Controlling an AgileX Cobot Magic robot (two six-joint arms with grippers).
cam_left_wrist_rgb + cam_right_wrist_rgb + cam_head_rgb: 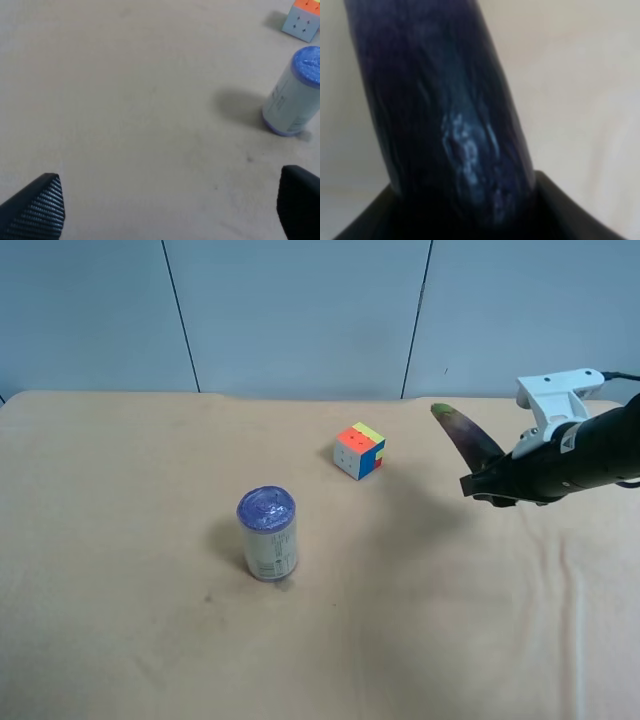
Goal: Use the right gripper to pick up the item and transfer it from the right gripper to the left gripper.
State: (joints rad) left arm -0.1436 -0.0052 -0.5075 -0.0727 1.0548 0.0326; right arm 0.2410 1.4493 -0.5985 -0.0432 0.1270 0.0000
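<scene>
The dark purple eggplant [465, 435] is held in the air above the table at the exterior high view's right, its greenish stem tip pointing up and away. My right gripper [487, 486], on the black arm with the white housing block, is shut on its lower end. In the right wrist view the glossy eggplant [445, 110] fills the frame, rising from between the black fingers. My left gripper [172, 200] is open and empty, its fingers [42, 205] wide apart over bare table. The left arm is out of the exterior high view.
A purple-lidded can [267, 534] stands upright mid-table and also shows in the left wrist view [295, 92]. A multicoloured puzzle cube [360, 451] sits behind it and also shows in the left wrist view [304, 19]. The table [120, 540] has a beige cloth.
</scene>
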